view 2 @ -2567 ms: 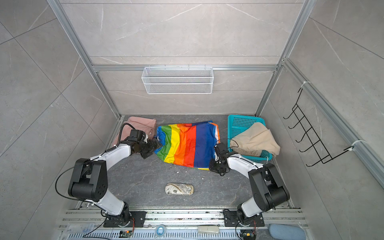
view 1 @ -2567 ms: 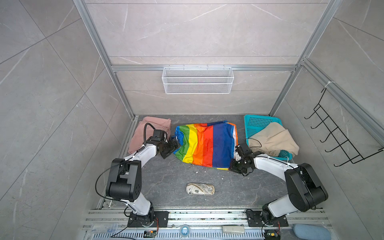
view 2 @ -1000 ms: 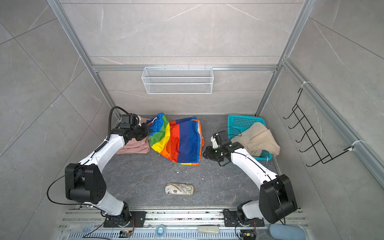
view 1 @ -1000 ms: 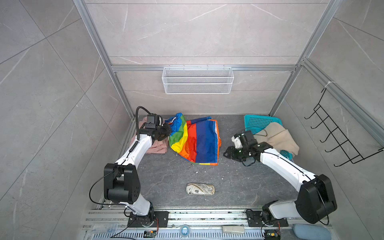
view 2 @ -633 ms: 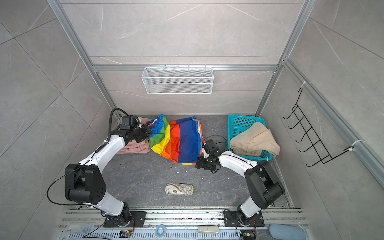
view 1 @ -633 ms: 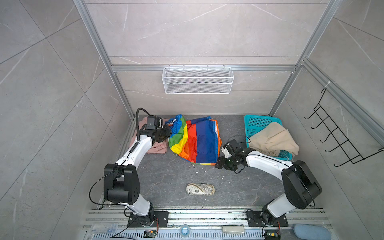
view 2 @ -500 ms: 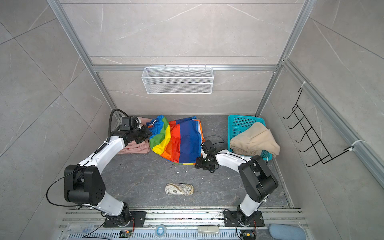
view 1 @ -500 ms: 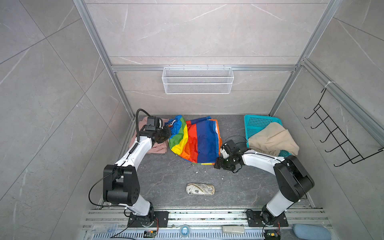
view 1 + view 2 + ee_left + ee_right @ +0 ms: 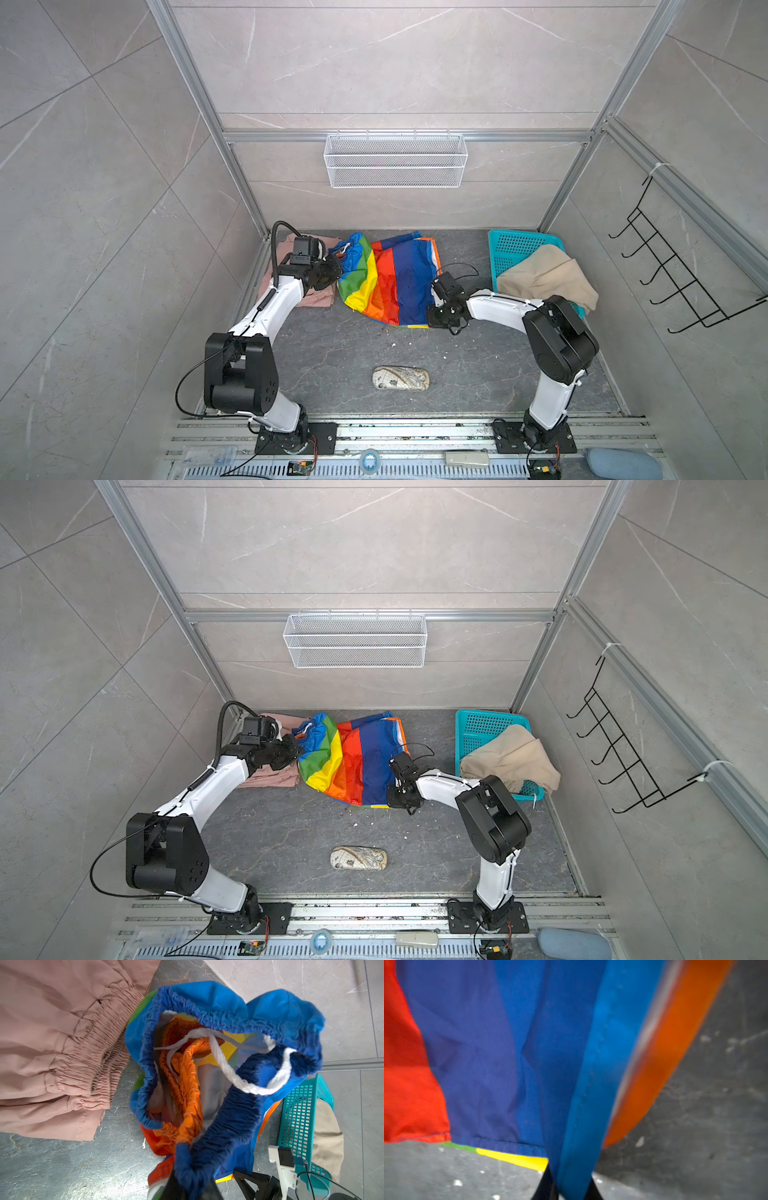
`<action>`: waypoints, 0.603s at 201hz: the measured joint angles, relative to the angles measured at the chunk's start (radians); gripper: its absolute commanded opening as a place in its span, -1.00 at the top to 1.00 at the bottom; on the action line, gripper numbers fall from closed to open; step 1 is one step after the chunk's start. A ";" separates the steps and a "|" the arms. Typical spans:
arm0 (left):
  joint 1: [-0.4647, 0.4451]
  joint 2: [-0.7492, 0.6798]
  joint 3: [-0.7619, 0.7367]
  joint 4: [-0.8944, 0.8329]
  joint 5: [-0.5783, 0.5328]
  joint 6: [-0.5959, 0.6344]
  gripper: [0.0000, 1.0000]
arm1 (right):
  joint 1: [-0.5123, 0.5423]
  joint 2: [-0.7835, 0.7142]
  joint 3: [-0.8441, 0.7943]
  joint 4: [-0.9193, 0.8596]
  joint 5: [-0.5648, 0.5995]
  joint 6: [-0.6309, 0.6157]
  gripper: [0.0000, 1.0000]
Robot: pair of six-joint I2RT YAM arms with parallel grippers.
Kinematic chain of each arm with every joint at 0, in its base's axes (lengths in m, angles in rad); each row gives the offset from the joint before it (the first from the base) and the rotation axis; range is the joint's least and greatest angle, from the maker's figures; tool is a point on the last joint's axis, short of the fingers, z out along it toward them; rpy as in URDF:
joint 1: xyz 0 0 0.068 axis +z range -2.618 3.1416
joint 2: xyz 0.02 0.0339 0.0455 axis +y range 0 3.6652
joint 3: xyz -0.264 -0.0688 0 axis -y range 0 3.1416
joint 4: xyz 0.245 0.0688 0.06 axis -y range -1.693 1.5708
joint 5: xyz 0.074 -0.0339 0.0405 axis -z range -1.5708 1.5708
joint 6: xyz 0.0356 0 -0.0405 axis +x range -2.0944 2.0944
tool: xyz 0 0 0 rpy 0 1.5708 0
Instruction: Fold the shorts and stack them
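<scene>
- Mid-floor, toward the far wall: rainbow shorts [image 9: 390, 282], partly folded, with the waistband at the left end.
- The left gripper [image 9: 190, 1184] has its fingers clamped on the dark blue gathered waistband. The waist opening gapes beyond the tips, and a white drawstring loops inside it.
- The right gripper [image 9: 569, 1188] has its fingers closed on a blue hem fold at the near right corner. The cloth passes between both fingers.
- Just left of the rainbow pair: pink shorts [image 9: 318, 297], flat, partly under the left arm.
- Far right: beige shorts [image 9: 544, 278] draped over the teal basket [image 9: 515, 245].
- Near centre: pouch [image 9: 401, 379], well apart from both grippers.
</scene>
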 measured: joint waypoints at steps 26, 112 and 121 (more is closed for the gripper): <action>0.000 0.000 -0.006 -0.004 -0.001 0.000 1.00 | -0.005 0.000 0.034 -0.037 0.035 -0.011 1.00; 0.025 0.011 0.063 -0.019 0.066 -0.056 1.00 | -0.194 -0.201 0.318 -0.206 0.025 -0.060 1.00; 0.026 0.019 0.109 -0.020 0.084 -0.073 1.00 | -0.227 -0.214 0.377 -0.218 0.010 -0.058 1.00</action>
